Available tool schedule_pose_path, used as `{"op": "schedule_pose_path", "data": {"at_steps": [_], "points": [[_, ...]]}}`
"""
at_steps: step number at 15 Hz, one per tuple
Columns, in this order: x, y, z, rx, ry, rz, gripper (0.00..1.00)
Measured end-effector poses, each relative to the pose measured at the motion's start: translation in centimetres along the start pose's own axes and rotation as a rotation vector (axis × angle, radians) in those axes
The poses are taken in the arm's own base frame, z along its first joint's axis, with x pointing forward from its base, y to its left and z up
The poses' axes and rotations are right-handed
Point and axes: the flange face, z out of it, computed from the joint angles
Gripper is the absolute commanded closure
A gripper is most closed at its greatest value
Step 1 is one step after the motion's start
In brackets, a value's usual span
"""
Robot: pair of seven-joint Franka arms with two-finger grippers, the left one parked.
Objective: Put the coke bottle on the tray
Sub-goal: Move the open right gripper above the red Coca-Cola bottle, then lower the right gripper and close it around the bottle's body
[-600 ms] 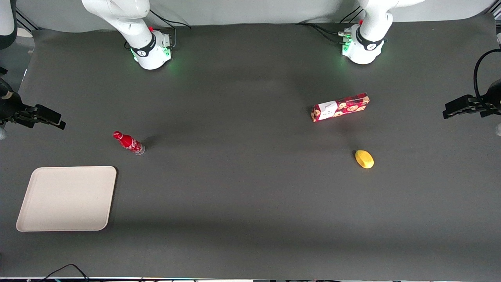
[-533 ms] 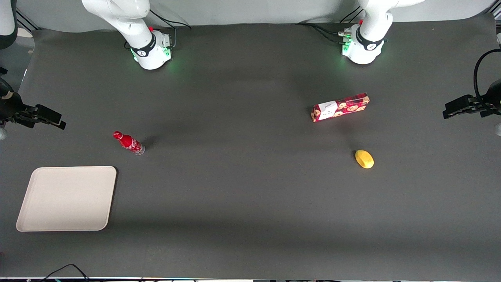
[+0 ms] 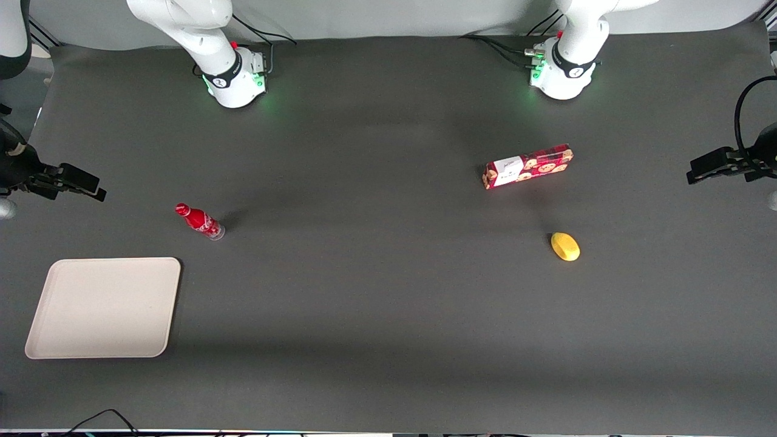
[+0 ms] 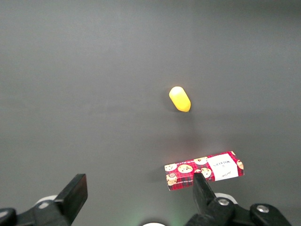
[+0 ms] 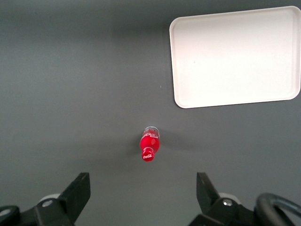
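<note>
Your gripper (image 3: 82, 185) hangs high at the working arm's end of the table, well apart from everything on it. In the right wrist view its fingers (image 5: 77, 193) stand wide apart with nothing between them.

The bottle (image 3: 200, 221) stands upright on the bare mat, nearer the arm bases than the tray (image 3: 103, 307) and apart from it, with a strip of mat between them. From the wrist camera you look almost straight down on it: the bottle (image 5: 149, 143) shows its red cap and white script, and it sits roughly midway between the two fingers but well below them. The tray (image 5: 235, 55) lies flat, with nothing on it.

You are at the very start, I judge: the approach to the bottle, with no grasp made and nothing carried. The next move calls for bringing the gripper over the bottle and then down, so that the fingers pass either side of the slim body rather than striking the cap. It is narrow and tall, so a knock from one finger would likely tip it over and let it roll; line up first, then descend. Close on the body below the neck, where the grip should hold best.

After that the carry is short. The tray is wide and its rim is low, so you have plenty of room to set the bottle down.

The box (image 3: 527, 165) and the yellow thing (image 3: 565, 246) lie toward the parked arm's end, well clear of your path.
</note>
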Motion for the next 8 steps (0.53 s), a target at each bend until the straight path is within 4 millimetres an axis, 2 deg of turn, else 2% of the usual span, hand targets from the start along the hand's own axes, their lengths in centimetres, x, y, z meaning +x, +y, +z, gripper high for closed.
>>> {"op": "schedule_pose_path", "data": {"at_steps": [5, 8], "points": [[0.6, -0.1, 1.7, 0.001, -0.031, -0.003, 0.0], [0.5, -0.1, 5.2, -0.001, -0.067, -0.001, 0.0]]}}
